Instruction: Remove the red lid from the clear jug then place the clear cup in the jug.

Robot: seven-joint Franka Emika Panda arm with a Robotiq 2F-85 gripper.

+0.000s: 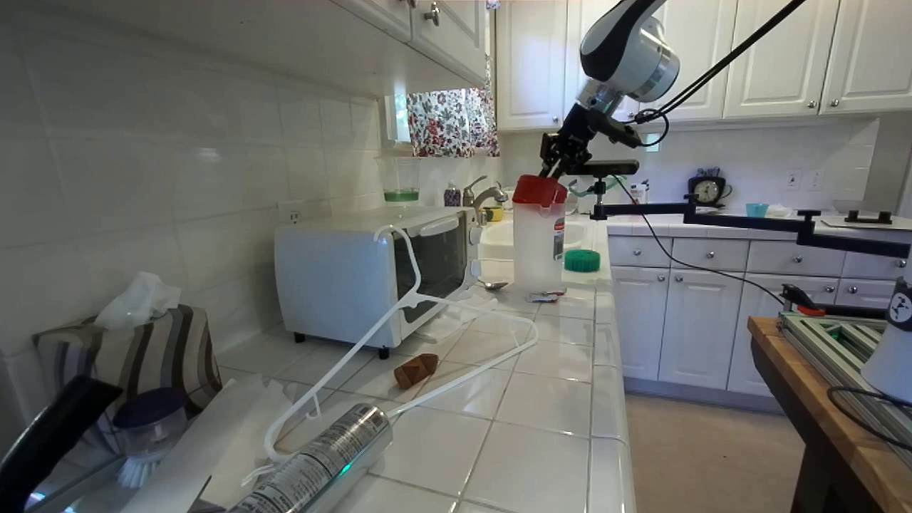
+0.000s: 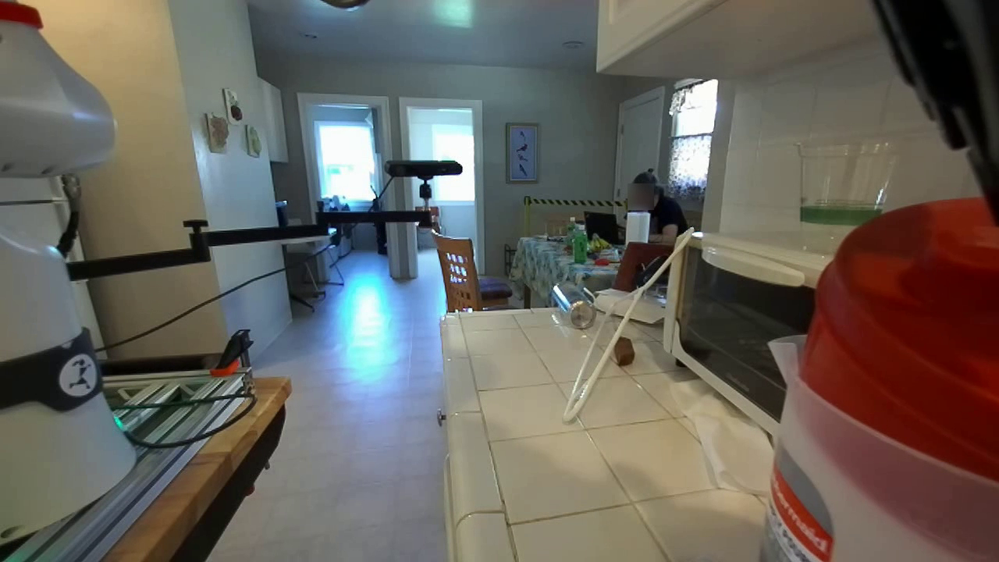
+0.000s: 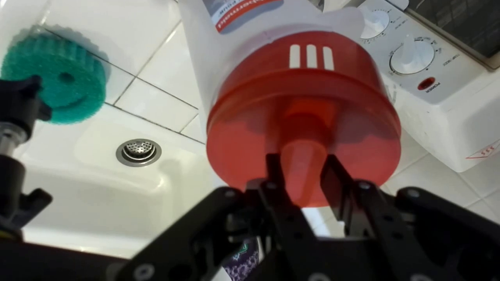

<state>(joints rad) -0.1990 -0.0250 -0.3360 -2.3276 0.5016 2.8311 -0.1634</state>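
Note:
The clear jug (image 1: 533, 249) stands upright on the tiled counter, capped by the red lid (image 1: 539, 191); both also show close up in an exterior view, jug (image 2: 874, 515) and lid (image 2: 897, 343). From above, my gripper (image 3: 302, 158) comes down on the lid (image 3: 238, 148), its black fingers (image 3: 332, 175) on either side of the raised red ridge in the middle. They appear to press on that ridge, so the jaws are shut on the lid. On top of the white toaster oven sits the clear cup (image 2: 847, 176), with something green at its bottom.
Beside the jug are the white toaster oven (image 1: 335, 263), a green round sponge (image 3: 54, 74) and the sink (image 3: 97, 203). A white hanger (image 1: 410, 299), a brown block (image 1: 416, 370) and a silver can (image 1: 328, 456) lie nearer on the counter. A camera bracket (image 1: 748, 221) reaches toward the jug.

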